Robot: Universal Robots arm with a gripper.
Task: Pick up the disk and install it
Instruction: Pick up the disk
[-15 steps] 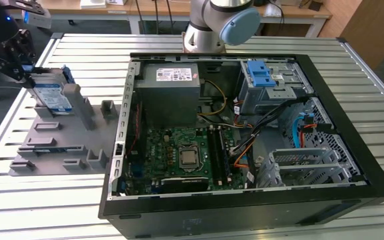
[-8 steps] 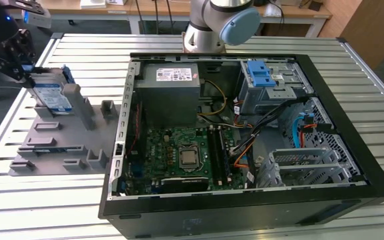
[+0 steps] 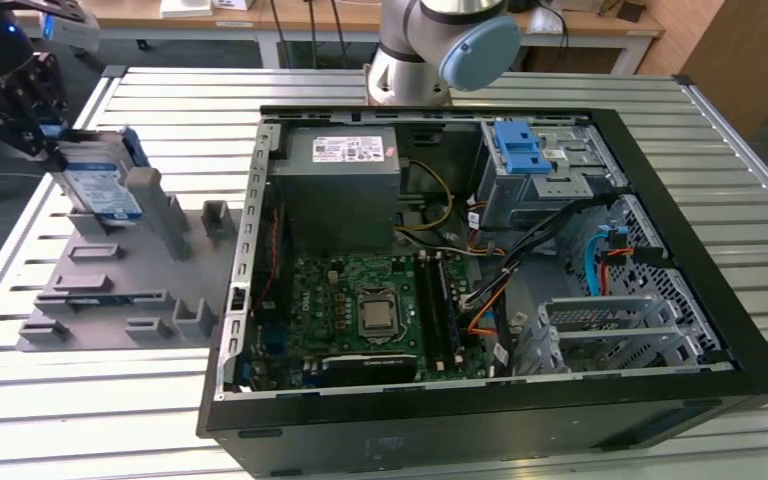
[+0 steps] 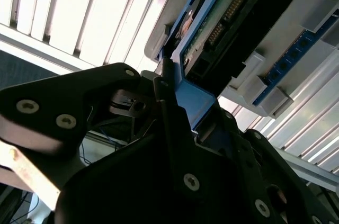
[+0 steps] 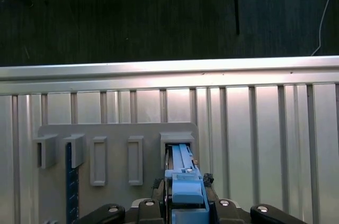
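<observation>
At the exterior view's far left, the gripper (image 3: pixel 45 135) is clamped on the blue edge of the disk (image 3: pixel 99 188), which stands upright in the grey rack (image 3: pixel 117 290).

My exterior view looks steeply down from high up and well back, taking in the open computer case (image 3: pixel 398 425) and much of the slatted tabletop (image 3: pixel 744 190). The first wrist view points down past the end effector (image 5: pixel 185 195) onto the grey fixture (image 5: pixel 116 134) and the tabletop's far edge. The second wrist view sits hard against the end effector and looks along it at the disk (image 4: pixel 238 17). All three views share the disk at that fixture.
</observation>
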